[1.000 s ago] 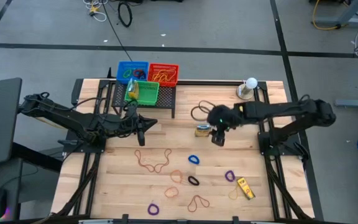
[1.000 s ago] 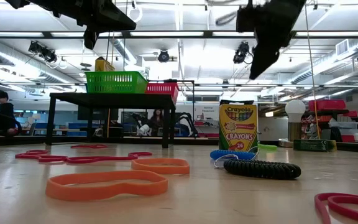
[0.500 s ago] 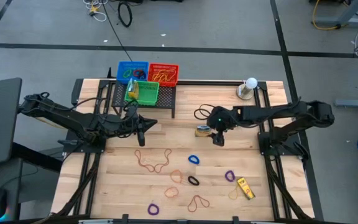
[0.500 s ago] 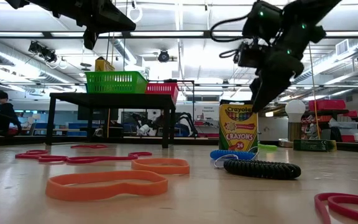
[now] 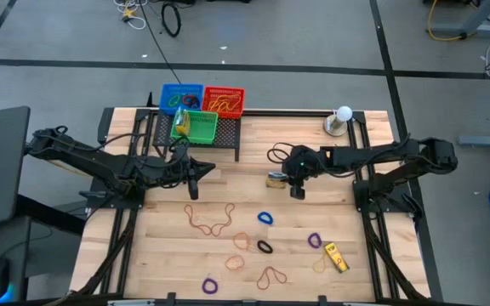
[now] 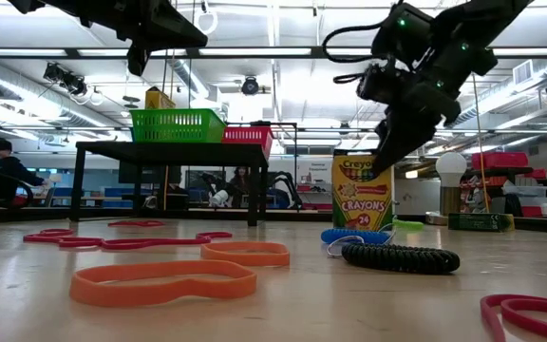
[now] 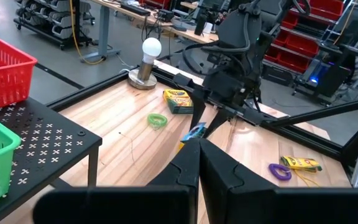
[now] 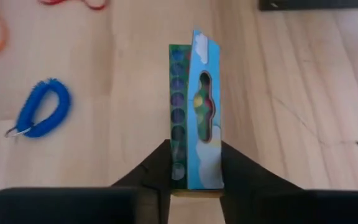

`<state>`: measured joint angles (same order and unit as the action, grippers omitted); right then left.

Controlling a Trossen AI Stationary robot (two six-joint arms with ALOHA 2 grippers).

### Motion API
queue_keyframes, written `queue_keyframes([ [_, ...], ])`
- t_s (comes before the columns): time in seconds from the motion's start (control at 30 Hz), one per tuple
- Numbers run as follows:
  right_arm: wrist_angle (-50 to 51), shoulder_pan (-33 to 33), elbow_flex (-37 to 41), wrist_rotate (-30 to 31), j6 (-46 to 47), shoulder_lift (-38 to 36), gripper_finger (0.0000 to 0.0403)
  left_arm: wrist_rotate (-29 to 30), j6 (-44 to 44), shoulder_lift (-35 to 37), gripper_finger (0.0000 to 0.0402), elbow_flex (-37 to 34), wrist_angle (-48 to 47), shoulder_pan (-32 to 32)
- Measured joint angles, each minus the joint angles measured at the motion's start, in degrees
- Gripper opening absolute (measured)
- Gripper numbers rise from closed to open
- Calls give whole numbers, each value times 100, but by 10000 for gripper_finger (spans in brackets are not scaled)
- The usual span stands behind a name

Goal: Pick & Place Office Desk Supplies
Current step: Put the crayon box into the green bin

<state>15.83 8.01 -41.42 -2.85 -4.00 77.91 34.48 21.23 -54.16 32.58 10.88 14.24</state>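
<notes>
Right gripper (image 8: pixel 194 177) has the crayon box (image 8: pixel 195 112) upright between its fingers, clamped on its broad faces; left gripper (image 7: pixel 199 163) closed, well apart.

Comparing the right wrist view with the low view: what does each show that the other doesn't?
Only the right wrist view shows the right claw with a finger on either side of the upright yellow-and-green cardboard crayon box, touching its faces.

Only the low view shows the green plastic basket and red plastic basket on the black metal stand, plus the black coiled loop.

Both show that crayon box and the blue coiled loop.
</notes>
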Motion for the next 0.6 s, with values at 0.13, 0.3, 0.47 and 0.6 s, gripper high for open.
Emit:
queue_keyframes([
  [0.13,-18,-2,-279,-348,-521,0,92,-33,3,204,9,0,-176,0],
  [0.3,-25,-38,-847,-922,-1658,127,105,-105,199,681,9,2,-887,-4],
  [0.47,30,-181,-1707,-1383,-2854,845,94,-328,380,1136,9,2,-1520,-7],
  [0.6,255,-317,-2561,-1524,-3406,1707,93,-467,478,1206,9,2,-1790,-9],
])
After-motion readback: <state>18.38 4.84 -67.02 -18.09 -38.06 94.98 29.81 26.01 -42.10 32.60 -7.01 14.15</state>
